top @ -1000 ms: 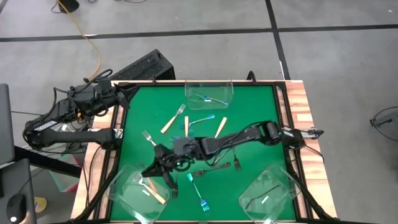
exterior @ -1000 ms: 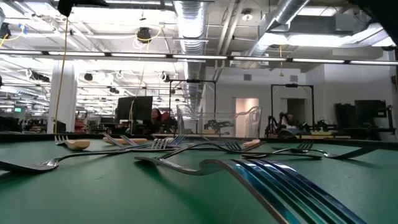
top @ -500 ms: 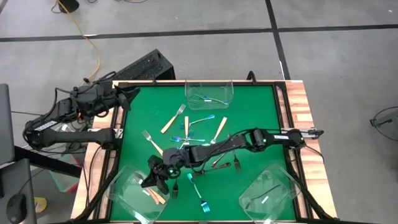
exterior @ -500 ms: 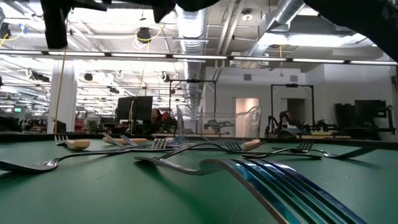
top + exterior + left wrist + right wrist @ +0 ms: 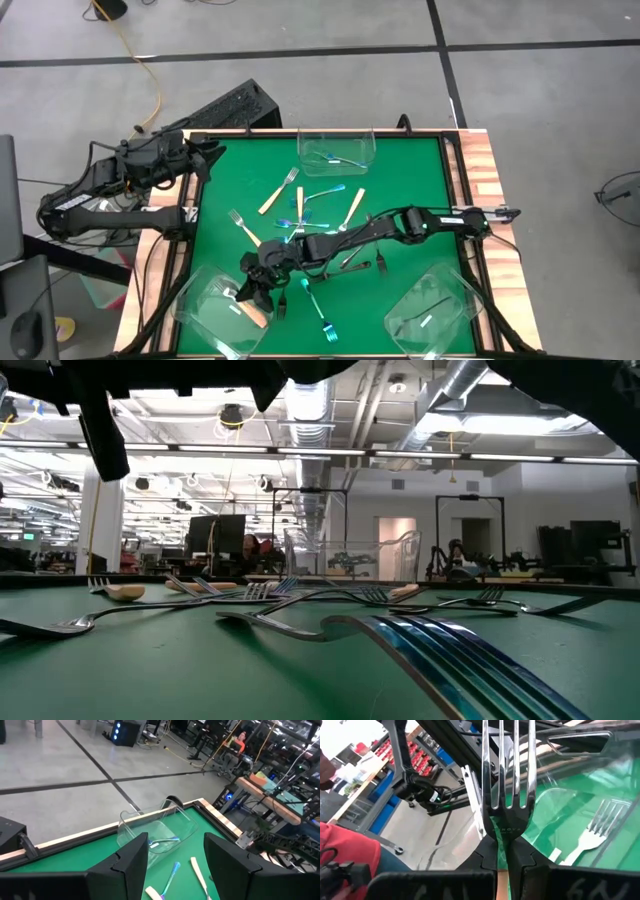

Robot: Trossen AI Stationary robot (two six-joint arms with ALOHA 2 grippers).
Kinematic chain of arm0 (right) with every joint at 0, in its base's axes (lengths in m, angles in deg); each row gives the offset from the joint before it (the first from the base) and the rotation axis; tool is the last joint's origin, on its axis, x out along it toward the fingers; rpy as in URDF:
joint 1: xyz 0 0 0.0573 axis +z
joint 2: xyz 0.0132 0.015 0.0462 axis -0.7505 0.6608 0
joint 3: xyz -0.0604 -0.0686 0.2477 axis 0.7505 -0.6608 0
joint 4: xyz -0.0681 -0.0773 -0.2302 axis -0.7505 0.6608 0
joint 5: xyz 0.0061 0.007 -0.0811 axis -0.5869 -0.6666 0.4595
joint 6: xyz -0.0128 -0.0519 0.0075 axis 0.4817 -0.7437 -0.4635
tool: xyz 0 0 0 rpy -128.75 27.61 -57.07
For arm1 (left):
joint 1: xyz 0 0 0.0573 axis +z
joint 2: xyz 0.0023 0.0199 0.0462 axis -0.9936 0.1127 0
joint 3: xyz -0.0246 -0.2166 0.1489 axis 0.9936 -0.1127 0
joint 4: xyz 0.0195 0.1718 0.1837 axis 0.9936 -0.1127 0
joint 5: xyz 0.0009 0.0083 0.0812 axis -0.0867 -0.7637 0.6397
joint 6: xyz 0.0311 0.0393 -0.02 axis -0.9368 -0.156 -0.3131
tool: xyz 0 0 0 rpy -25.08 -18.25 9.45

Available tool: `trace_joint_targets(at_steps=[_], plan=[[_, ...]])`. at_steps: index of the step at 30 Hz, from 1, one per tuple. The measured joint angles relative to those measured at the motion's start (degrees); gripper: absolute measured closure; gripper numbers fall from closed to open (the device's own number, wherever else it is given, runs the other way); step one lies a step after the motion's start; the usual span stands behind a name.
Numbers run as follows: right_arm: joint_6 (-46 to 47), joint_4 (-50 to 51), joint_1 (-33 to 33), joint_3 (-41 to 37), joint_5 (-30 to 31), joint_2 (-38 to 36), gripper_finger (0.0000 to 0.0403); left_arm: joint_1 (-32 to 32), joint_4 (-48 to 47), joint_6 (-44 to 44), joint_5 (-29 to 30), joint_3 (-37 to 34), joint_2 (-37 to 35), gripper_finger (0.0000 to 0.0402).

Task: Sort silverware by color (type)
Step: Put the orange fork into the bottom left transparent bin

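Note:
My right gripper (image 5: 252, 291) reaches across the green mat to the clear tub (image 5: 200, 318) at the table's near left corner and is shut on a tan-handled fork (image 5: 507, 760). A second tan-handled fork (image 5: 594, 833) lies in that tub. Tan forks (image 5: 278, 190), blue forks (image 5: 325, 192) and dark grey forks (image 5: 350, 265) lie flat on the mat. My left gripper (image 5: 208, 153) waits open at the far left corner, touching nothing; it also shows in the left wrist view (image 5: 175, 855). My right gripper pinches the fork at its neck (image 5: 502, 832), just below the tines, between the two fingers (image 5: 525, 857). The fingers lie along the fork; the tines stick out past the fingertips and the tan handle runs back between them. The fork is lifted clear, over the near left tub.
A clear tub at the far edge (image 5: 337, 148) holds a blue fork. Another clear tub at the near right corner (image 5: 432, 315) holds cutlery. A wooden rim (image 5: 483, 180) borders the mat. In the low view a blue fork (image 5: 450, 650) lies close by.
My right gripper has lowered the tan-handled fork over the near left tub, and has stayed shut. Most of the move came early; it has since shifted only a little.

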Motion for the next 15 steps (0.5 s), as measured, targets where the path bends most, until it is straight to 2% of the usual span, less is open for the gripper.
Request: trace_joint_targets(at_steps=[15], plan=[[-2.31,1.40,-0.01,0.00,0.44,-0.01,0.0374,0.00,0.01,0.18,0.04,0.00,0.00,0.0226]])
